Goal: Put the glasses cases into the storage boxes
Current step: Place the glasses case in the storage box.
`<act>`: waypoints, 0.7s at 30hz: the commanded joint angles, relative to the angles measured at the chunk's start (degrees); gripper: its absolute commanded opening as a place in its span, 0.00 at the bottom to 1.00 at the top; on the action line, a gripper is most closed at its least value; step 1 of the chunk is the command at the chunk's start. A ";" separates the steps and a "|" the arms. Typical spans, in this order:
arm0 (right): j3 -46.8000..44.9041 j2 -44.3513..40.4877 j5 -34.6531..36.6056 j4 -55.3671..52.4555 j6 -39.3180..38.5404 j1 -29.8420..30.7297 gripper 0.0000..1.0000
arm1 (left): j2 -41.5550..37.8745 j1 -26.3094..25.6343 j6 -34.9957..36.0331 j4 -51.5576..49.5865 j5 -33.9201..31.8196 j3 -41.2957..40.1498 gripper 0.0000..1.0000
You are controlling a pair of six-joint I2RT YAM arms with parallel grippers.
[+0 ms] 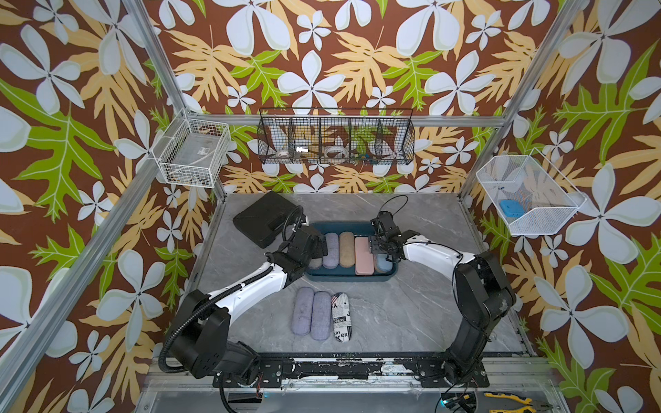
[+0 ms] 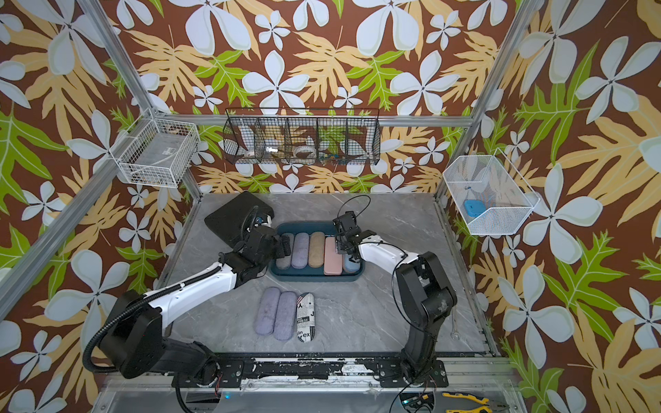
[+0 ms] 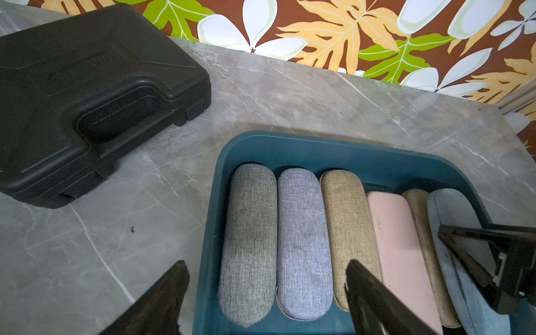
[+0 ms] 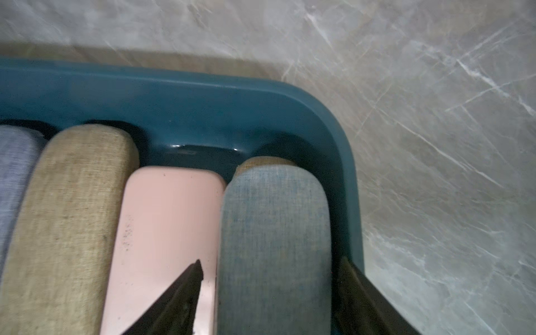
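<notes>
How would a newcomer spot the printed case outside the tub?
Start at the dark teal tub. Nearer the robot's base, three cases lie side by side. The newspaper-print case ends that row on the right: black-and-white lettering, unlike the plain lavender cases.

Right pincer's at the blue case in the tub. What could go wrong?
The blue case lies on a tan case, not the tub floor; the right pincer, open around it, might drag it when lifting.
The row looks full, so the three cases on the table would have to stack and may slide.
</notes>
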 commanded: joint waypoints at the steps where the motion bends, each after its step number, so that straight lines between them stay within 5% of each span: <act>1: -0.39 -2.16 -0.50 1.84 0.42 -0.09 0.78 | -2.23 0.12 -1.63 -0.19 0.23 -0.84 0.86; 21: -6.41 -14.25 -2.80 3.30 -0.13 -0.11 0.80 | -19.00 -3.16 -13.77 -6.38 0.88 -24.30 0.84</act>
